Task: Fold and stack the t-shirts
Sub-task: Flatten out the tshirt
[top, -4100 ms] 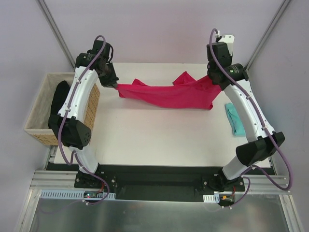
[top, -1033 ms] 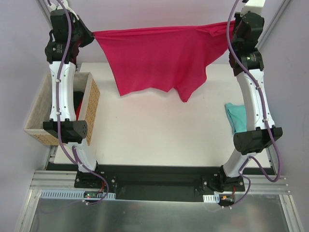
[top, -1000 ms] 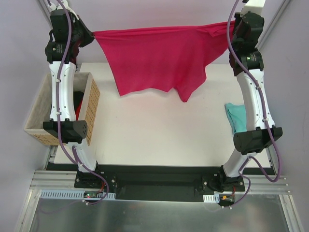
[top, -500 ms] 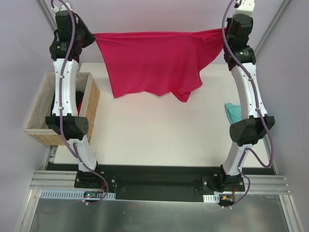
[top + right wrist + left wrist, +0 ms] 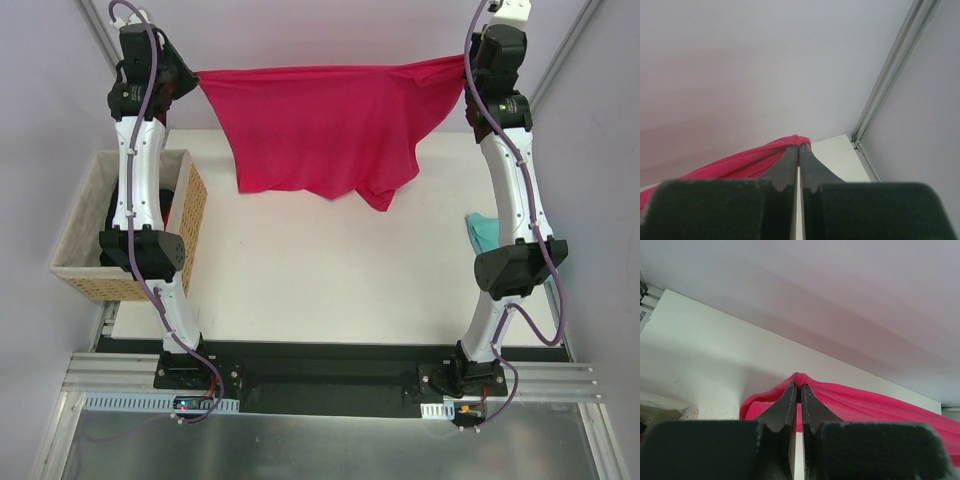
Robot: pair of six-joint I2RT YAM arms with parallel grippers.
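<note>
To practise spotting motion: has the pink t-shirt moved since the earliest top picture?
Yes. The pink t-shirt rose: its top edge, once inside the table's far edge, now lies beyond it.

Plain crimson-pink t-shirt (image 5: 320, 130), teal t-shirt (image 5: 480, 233), tan woven basket (image 5: 192, 215), off-white table (image 5: 320, 270), pale lilac walls (image 5: 320, 35)

The crimson shirt (image 5: 320, 130) is thin, smooth, matt cloth. The basket (image 5: 195, 212) is rough woven wicker. The counter (image 5: 330, 285) looks matt white. The left claw (image 5: 799, 386) and right claw (image 5: 799, 145) are dull black plastic.
</note>
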